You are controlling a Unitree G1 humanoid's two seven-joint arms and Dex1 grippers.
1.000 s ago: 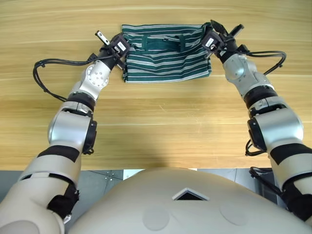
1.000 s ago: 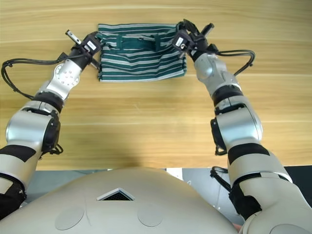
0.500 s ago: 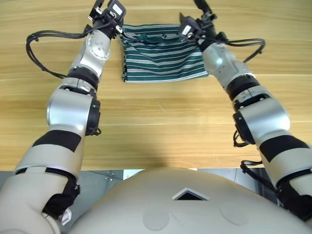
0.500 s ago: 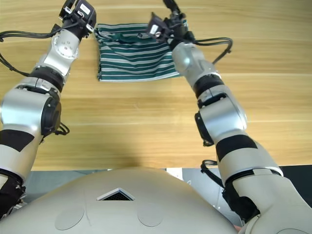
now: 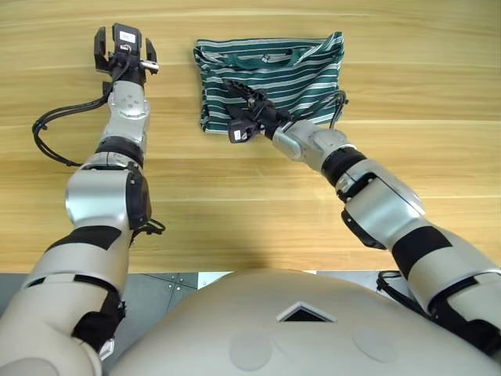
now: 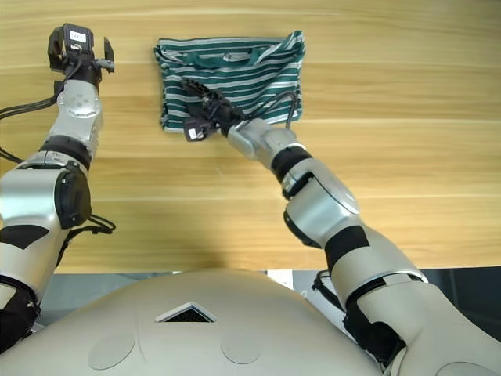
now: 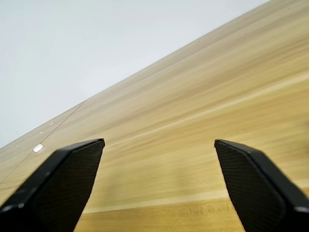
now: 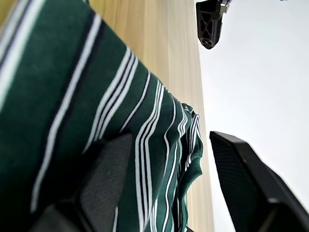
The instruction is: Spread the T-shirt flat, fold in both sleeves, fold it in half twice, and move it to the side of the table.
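Here, the right claw point(image 5: 241, 103) is open over the near-left part of the folded, striped T-shirt point(image 5: 286, 66), which lies toward the far edge of the worktop point(image 5: 313, 204). The left claw point(image 5: 123, 45), also open, is apart from the shirt, toward the left edge.

T-shirt point(image 5: 297, 74) dark green, white-striped; table point(image 5: 235, 204) light wood-grain.

We see the T-shirt point(image 5: 305, 78) as soft, matt striped cloth, the table point(image 5: 235, 204) as smooth, faintly glossy wood, and the fingers point(image 7: 251, 183) of the left gripper point(image 7: 159, 142) as matt black, finely textured plastic.
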